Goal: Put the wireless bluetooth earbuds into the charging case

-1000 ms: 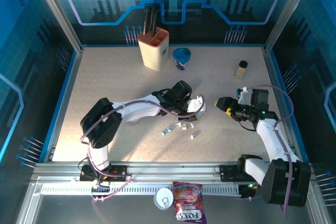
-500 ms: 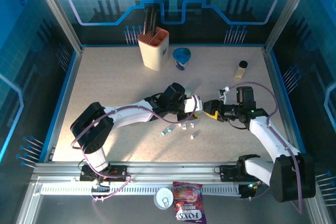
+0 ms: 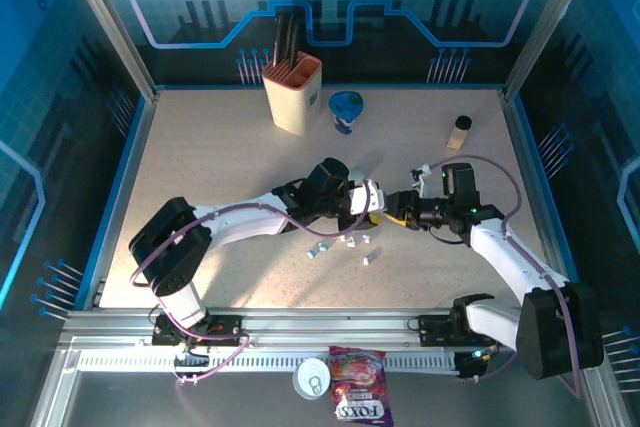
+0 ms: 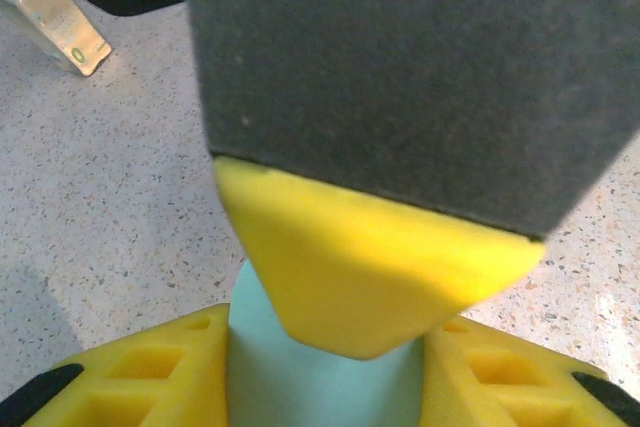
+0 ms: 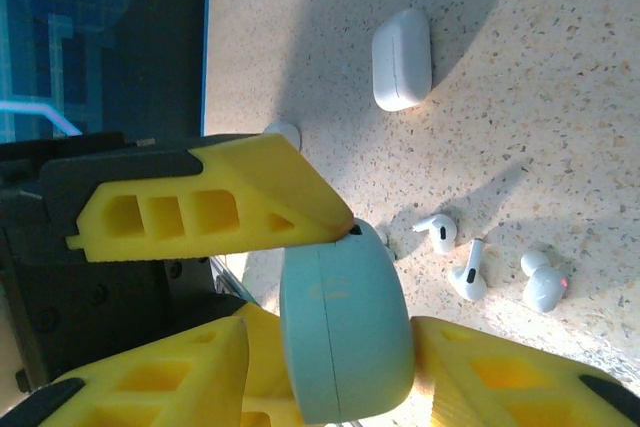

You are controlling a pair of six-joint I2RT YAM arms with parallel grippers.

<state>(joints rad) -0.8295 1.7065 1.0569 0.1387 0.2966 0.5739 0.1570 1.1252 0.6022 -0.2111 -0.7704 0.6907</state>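
The pale teal case (image 5: 345, 332) is closed along its seam, so its contents cannot be seen, and it is held above the table (image 3: 200, 167) at mid-field. A white case (image 5: 402, 59), also closed, lies flat on the table well apart from it. The earbuds (image 5: 470, 272) lie loose on the table surface just below the held case. At the back edge, a holder (image 3: 292, 95) stands upright with dark utensils in it. The left arm reaches across to the centre, and the left gripper (image 4: 325, 387) clamps the teal case between both fingers. The right arm extends inward to meet it. The right gripper (image 5: 330, 347) straddles the same case with its fingers spread, one against the case edge and the other showing a gap.
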